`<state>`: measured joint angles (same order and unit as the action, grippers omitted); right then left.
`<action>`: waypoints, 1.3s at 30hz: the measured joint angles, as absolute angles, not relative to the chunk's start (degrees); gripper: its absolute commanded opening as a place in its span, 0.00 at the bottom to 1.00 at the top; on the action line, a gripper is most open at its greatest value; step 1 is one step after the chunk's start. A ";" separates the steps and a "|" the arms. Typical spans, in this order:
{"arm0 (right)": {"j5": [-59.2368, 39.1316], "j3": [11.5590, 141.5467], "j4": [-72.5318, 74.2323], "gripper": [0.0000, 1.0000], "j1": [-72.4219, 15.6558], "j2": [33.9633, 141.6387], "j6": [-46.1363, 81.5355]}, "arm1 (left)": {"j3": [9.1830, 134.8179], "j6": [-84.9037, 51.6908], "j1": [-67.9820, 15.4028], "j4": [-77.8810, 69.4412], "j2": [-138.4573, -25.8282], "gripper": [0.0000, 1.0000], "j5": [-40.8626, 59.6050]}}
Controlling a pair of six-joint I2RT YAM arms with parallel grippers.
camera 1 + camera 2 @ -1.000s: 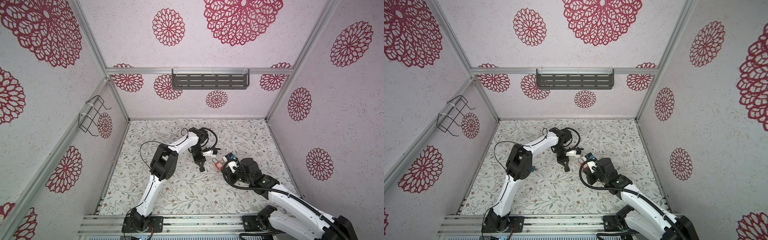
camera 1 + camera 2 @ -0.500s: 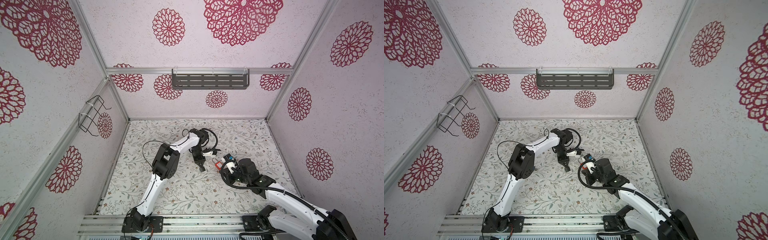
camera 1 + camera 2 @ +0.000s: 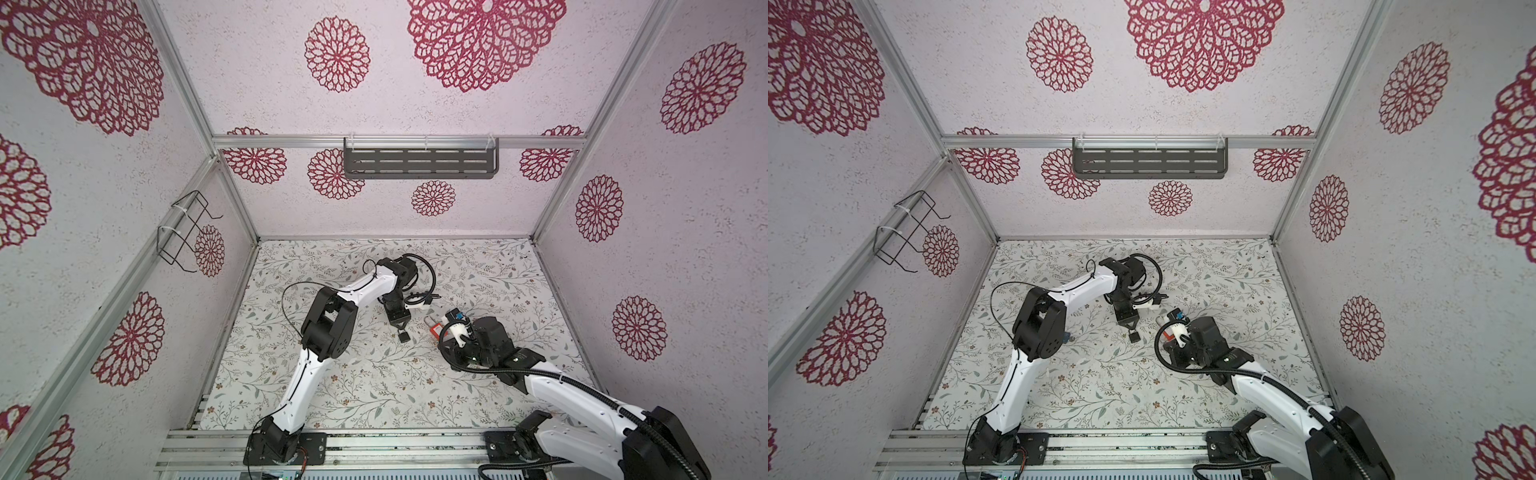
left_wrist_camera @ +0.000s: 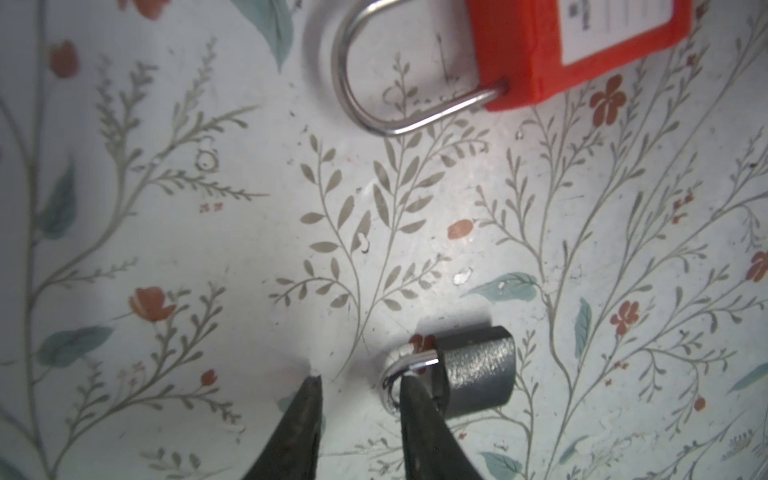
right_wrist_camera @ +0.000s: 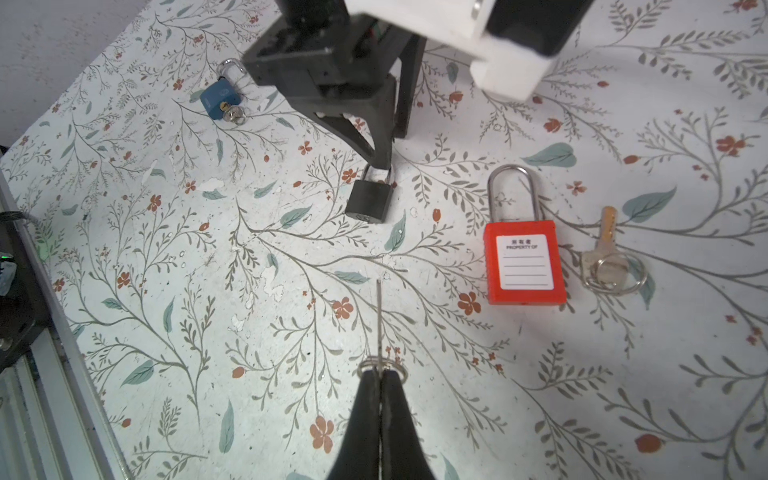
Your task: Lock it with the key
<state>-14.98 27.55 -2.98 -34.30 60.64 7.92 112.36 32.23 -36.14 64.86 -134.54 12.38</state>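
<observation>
Now the right claw [image 5: 380, 374] is clamped shut on the key [image 5: 379, 320], its blade edge-on and aimed straight at the keyway end of the black lock [image 5: 369, 199]. In both top views that lock lies on the desk [image 3: 374, 395] with its long axis roughly 12 to 6, shackle at 12, keyway at 6. The left claw [image 4: 360, 377] is nearer: jaws parted, one finger [image 4: 417, 419] touching the shackle, gripping nothing. Bare desk separates key and keyway, so a straight push looks open. The red lock [image 5: 524, 266] sits near at 3 o'clock, the blue lock [image 5: 220, 99] well off at 9; desk edges are far
</observation>
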 measured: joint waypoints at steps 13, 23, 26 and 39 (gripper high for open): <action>-13.04 36.71 -4.67 0.00 -35.27 73.12 9.72 | 83.48 17.61 -26.59 42.11 -102.96 0.97 13.26; -11.51 48.73 -7.09 0.00 -37.15 88.47 9.72 | 66.24 11.18 -25.89 30.81 -81.03 0.97 5.37; -10.76 51.75 -7.99 0.00 -38.15 92.58 9.76 | 61.32 7.27 -24.14 27.07 -74.98 0.97 1.98; -6.04 56.03 -11.14 0.00 -39.92 97.95 11.60 | 55.27 -5.21 -16.12 20.95 -69.28 0.97 -1.98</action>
<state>-6.04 56.03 -11.14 -39.92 97.95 11.60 55.27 -5.21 -16.12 20.95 -69.28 -1.98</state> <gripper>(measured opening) 0.049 0.974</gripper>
